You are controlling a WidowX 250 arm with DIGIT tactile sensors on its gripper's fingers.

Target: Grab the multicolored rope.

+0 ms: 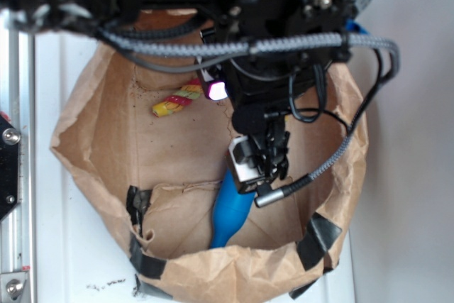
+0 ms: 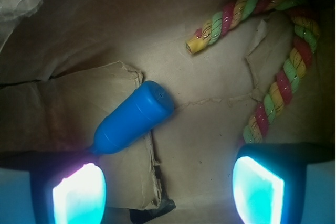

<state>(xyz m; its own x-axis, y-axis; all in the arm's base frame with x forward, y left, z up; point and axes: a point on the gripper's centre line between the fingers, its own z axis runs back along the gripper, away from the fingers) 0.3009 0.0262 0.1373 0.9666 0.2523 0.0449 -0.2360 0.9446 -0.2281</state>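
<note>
- While the arm hangs over the brown paper bag (image 1: 85,140), the gripper (image 1: 259,164) sits low inside it, above the bag floor.
- Jaws released: wrist view shows the two fingers (image 2: 79,195) spread wide at the bottom corners, bare paper between them, nothing held.
- The multicolored rope (image 2: 286,72) lies on the bag floor, bent in an arch; red, yellow, pale green twist. One yellowish end points toward frame centre-top, the other end comes down just above the right-hand finger in the wrist view.
- Rope and that finger: very near, cannot tell if touching.
- In the exterior view only a short piece of rope (image 1: 177,101) shows, left of the arm near the bag's back wall; rest hidden by the arm.
- Blue bottle (image 2: 131,119) lies on its side on a paper flap, between the fingers' line and the rope's free end, apart from the rope. Narrow end toward the left-hand finger in the wrist view.
- Exterior view: bottle (image 1: 228,214) partly under the gripper.
- Black tape (image 1: 319,235) patches on the bag rim.
- Bag sits on a white table (image 1: 64,260).
</note>
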